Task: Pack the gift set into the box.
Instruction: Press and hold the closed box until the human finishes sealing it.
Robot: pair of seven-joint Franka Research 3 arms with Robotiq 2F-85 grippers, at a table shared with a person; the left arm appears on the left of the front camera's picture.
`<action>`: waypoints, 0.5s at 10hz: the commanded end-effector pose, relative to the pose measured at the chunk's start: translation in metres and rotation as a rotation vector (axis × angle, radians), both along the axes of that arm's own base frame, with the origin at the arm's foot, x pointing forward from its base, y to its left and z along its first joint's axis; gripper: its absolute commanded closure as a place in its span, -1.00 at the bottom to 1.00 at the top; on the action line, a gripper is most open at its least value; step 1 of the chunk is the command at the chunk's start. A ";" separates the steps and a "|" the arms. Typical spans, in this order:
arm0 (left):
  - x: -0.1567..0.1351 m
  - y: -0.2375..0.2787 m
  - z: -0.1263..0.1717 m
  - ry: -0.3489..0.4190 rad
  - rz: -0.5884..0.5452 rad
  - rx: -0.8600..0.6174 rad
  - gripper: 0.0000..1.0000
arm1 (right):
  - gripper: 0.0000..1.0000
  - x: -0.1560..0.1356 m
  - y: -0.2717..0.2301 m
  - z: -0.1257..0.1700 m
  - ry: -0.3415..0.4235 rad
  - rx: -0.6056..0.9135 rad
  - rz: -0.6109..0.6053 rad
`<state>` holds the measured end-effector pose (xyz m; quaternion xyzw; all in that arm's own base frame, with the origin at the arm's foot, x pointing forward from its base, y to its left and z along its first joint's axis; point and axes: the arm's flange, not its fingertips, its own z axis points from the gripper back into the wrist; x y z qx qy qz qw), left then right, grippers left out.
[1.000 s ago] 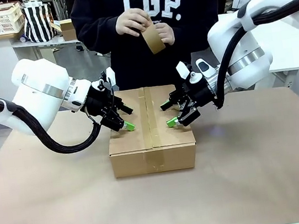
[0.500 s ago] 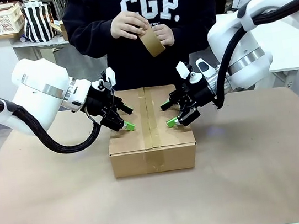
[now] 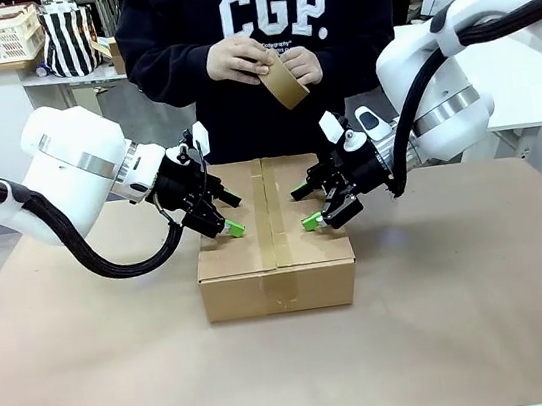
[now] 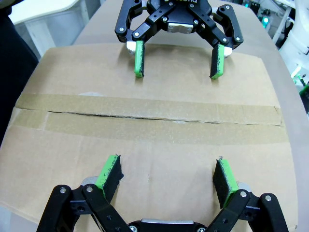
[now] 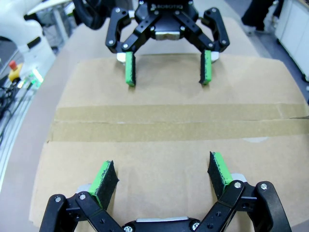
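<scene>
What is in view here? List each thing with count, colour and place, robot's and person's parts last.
large corrugated cardboard box: one, brown, closed, mid-table
strip of tape: one, brown, along the box's centre seam
roll of packing tape: one, brown, in the person's hands
table: one, tan top, under the box
plastic basket: one, white, far left background
striped bag: one, black and white, beside the basket
left claw: one, black with green pads, open, over the box's left flap
right claw: one, same colours, open, over the right flap
person's hands: two, holding the roll
</scene>
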<state>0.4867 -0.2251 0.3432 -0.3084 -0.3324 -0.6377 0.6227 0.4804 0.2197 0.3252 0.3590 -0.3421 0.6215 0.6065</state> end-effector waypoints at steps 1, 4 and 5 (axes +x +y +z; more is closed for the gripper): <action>-0.001 0.001 -0.003 0.004 -0.001 -0.001 -1.00 | -1.00 0.000 0.000 -0.002 -0.011 0.000 0.008; -0.001 0.001 -0.003 0.004 -0.001 -0.001 -1.00 | -1.00 0.000 0.000 -0.002 -0.011 0.000 0.008; -0.001 0.001 -0.003 0.004 -0.001 -0.001 -1.00 | -1.00 0.000 0.000 -0.002 -0.011 0.000 0.008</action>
